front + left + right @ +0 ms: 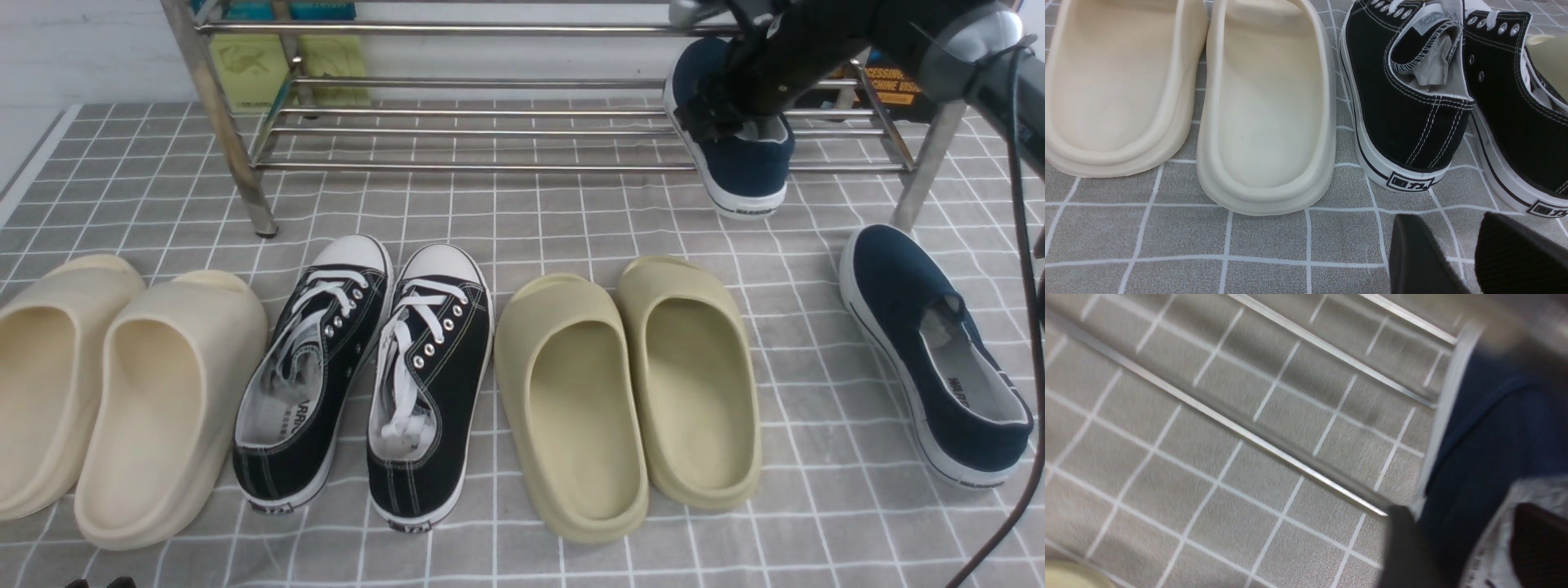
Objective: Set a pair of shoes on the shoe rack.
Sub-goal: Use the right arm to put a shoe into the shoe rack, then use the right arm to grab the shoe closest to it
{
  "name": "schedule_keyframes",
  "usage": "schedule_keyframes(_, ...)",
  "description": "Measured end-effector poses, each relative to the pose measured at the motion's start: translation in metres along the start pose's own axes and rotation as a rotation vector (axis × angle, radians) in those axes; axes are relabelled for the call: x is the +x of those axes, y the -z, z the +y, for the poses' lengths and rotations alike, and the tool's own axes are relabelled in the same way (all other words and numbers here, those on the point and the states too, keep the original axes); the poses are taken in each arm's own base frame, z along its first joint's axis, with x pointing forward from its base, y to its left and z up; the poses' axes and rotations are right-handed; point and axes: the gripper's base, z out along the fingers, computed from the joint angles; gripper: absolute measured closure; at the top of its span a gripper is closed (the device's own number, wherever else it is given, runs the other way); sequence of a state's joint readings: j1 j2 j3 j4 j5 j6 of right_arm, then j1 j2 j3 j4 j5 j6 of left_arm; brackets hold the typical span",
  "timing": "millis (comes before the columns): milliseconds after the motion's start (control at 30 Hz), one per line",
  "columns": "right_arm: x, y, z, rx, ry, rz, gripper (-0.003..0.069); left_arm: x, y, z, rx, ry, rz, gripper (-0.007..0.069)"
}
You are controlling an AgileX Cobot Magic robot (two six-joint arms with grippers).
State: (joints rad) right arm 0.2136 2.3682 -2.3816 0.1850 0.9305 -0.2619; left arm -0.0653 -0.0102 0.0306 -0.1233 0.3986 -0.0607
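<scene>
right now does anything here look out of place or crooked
Yes. The navy-blue canvas slip-on sneaker on the shiny steel-tube shoe rack sits skewed, with its heel jutting past the front bar. Its matching sneaker is not on the rack; it lies alone at the right, angled.

Bright even light, soft shadows, shoe rack (pixel 490 29) glinting, right wrist view motion-blurred

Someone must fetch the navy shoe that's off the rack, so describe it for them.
Find the steel shoe rack at the back of the grey checked mat, then its right front leg. Just in front of that leg lies a lone navy slip-on sneaker. Unlike the black lace-up sneakers, it has no laces, and its twin is up at the rack.
</scene>
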Motion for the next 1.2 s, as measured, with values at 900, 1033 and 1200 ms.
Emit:
schedule_keyframes(900, 0.172, 0.107, -0.008, 0.282, -0.338, 0.503, 0.0141, 0.000, 0.000, 0.000, 0.000, 0.000, 0.000, 0.0386)
schedule_keyframes(1033, 0.197, 0.084, -0.006, 0.276, -0.361, 0.494, 0.0200, 0.000, 0.000, 0.000, 0.000, 0.000, 0.000, 0.0386)
schedule_keyframes(1200, 0.208, 0.065, -0.008, 0.282, -0.342, 0.499, 0.0509, 0.000, 0.000, 0.000, 0.000, 0.000, 0.000, 0.0386)
